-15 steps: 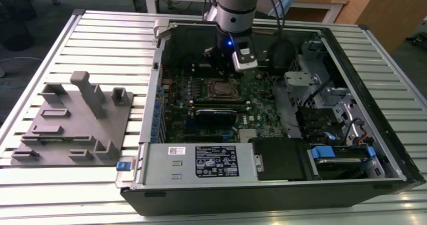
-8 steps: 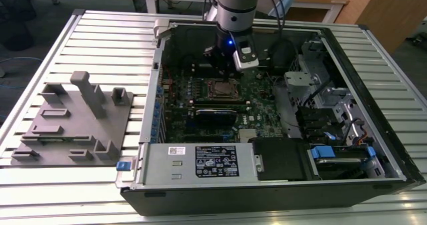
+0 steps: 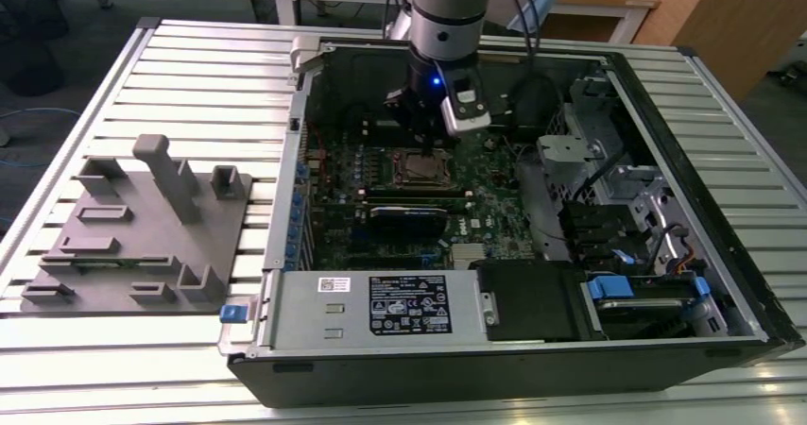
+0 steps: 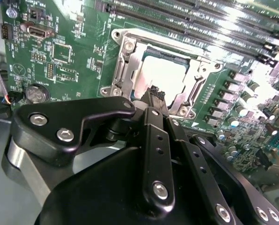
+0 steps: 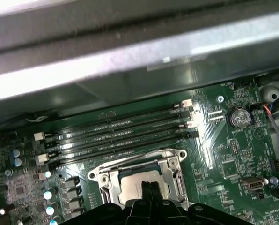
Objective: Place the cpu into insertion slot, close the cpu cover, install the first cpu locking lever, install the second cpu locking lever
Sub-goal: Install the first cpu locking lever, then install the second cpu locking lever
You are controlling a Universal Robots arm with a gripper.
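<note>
The cpu (image 4: 160, 75) lies flat in the insertion slot (image 3: 420, 167) on the green motherboard, its dull silver top showing. The cpu cover (image 4: 130, 61), a silver frame, lies down around the chip, and the slot's contact field is hidden under it. In the first wrist view the cpu (image 5: 130, 183) and cpu cover (image 5: 174, 171) sit just beyond my fingertips. My gripper (image 4: 153, 93) hovers close above the chip's near edge, its black fingers pressed together with nothing between them. In the exterior view my gripper (image 3: 422, 127) hangs inside the open case over the socket. I cannot make out the locking levers clearly.
Several long memory slots (image 5: 121, 136) run beside the socket, next to the case wall (image 5: 139, 61). A black card (image 3: 406, 219) lies across the board on the socket's other side. The power supply (image 3: 378, 302) and drive bays (image 3: 630, 227) fill the case. A grey fixture block (image 3: 139, 227) stands on the slatted table.
</note>
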